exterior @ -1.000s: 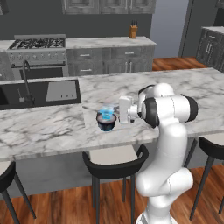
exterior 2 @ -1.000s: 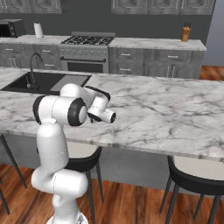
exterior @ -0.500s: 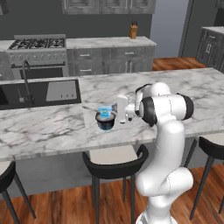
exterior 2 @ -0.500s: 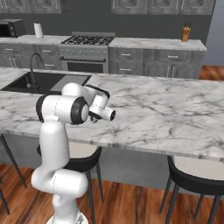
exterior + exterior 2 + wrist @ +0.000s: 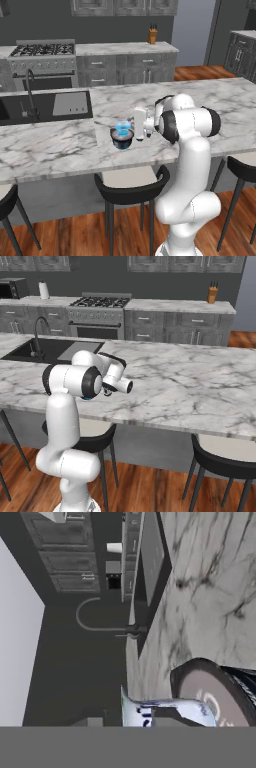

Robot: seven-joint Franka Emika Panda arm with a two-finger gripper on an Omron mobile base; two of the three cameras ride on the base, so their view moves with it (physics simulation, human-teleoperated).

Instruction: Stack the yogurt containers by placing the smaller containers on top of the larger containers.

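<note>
Gripper held sideways just beside light-blue cup, near counter's front edge; finger state hidden, cannot tell if gripping. Light-blue cup sitting on wide dark tub. Cup opaque, thin-walled; judged light, slippery, easily crushed, so grip gently across sides near rim. Tub squat, pale grey top, stable base.

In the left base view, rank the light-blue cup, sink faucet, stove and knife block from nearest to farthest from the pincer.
1. Light-blue cup, on the dark tub beside the pincer.
2. Sink faucet, far left.
3. Stove, back counter, left.
4. Knife block, back counter; too close to call against the stove.
</note>
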